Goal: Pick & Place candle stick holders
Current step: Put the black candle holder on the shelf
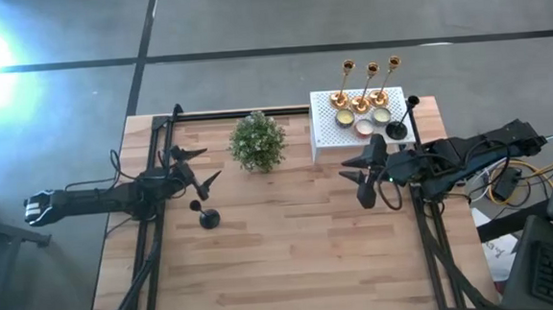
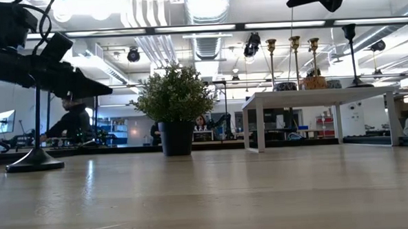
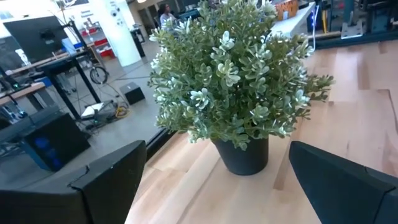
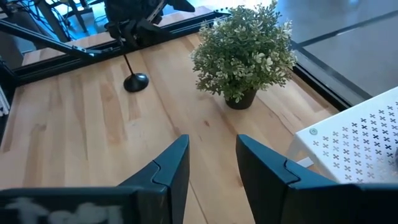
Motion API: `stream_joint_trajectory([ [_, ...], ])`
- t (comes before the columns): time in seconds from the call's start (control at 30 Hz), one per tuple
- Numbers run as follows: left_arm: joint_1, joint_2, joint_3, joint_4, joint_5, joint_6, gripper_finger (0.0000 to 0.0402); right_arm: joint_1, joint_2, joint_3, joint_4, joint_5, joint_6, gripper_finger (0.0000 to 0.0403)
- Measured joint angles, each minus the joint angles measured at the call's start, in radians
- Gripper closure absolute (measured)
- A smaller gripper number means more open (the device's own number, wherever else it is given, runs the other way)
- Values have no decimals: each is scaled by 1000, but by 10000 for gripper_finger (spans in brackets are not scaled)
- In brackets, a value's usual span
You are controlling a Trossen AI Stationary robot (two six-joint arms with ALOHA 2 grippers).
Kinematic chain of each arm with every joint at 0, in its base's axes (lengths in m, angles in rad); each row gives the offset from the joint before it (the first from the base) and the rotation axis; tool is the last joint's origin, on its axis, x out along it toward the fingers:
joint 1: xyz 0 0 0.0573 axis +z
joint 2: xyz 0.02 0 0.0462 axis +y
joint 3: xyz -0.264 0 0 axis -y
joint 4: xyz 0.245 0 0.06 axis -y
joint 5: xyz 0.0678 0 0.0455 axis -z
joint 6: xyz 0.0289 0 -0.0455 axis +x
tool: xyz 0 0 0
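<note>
Wooden table (image 1: 283,260), seen from above.

Nearest the front edge: one black candle stick holder (image 1: 207,217) standing alone on the bare wood at left of centre, round base down, thin stem upright. Left gripper (image 1: 199,174) just above and behind it, fingers spread wide, holding nothing; the left wrist view shows only the plant between them. In the low view the same holder (image 2: 35,161) stands at far left, base flat on the table.

Mid-table, right side: right gripper (image 1: 363,179) hovers over the wood in front of the box, fingers apart, nothing between them.

Behind: green potted plant (image 1: 257,142) in a dark pot, between the two arms.

Far right corner: white perforated box (image 1: 325,133), raised on legs. On its top stand three gold candle stick holders (image 1: 360,102), clustered close together, slim shiny stems with flared cups. Just beside them, three small round dishes (image 1: 363,123); contents not readable. A second black candle stick holder (image 1: 397,128) stands at the box's right front corner, stem upright.
</note>
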Motion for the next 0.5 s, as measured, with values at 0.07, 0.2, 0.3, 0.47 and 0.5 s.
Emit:
stream_joint_trajectory([
  [0.07, 0, 0, 0, 0, 0, -1, 3, 0, 0, 0, 0, 0, 1, 278],
  [0.2, 0, 0, 0, 1, 1, -17, 3, 0, 0, 0, 0, 0, 4, 286],
  [0.3, 0, 0, 0, 2, -5, -28, 3, 0, 0, 1, 5, 0, 4, 291],
  [0.47, 0, 0, 43, 14, -75, 122, 3, 0, 0, 2, 26, 0, 0, 298],
  [0.5, 0, 0, 71, 24, -99, 163, 3, 0, 0, 2, 23, 2, -3, 298],
])
